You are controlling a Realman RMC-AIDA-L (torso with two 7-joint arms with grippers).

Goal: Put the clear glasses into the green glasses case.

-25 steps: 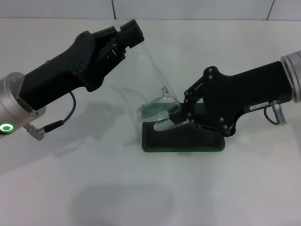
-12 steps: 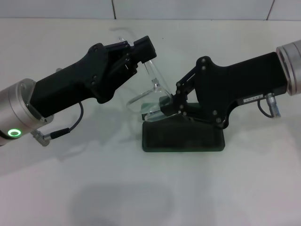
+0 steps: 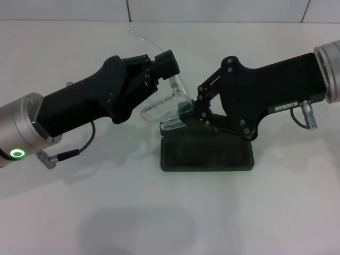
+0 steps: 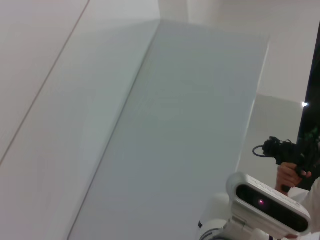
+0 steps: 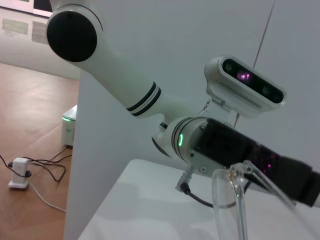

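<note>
I have both grippers on the glasses (image 3: 169, 103) at once, and the glasses are in the air, not in the case. My right gripper (image 3: 187, 114) is clamped on the front of the frame, around one lens, just above the far edge of the case (image 3: 206, 155). My left gripper (image 3: 166, 65) has hold of one of the thin clear arms, pinched shut on it as far as I can make out; the plastic is so transparent against the white table (image 3: 106, 212) that I can't be certain exactly where the pads meet it. The other arm of the glasses sticks up and away past the left gripper. In the right wrist view I see a clear arm and its hinge (image 5: 235, 192) close up, with the left gripper (image 5: 292, 180) behind.

The case lies open and flat on the table, lining up, with nothing in it. So the pickup is done and the glasses are above the case, but the arms look unfolded. I judge what's left is folding them in, lowering the frame into the tray, and letting go with both grippers.
</note>
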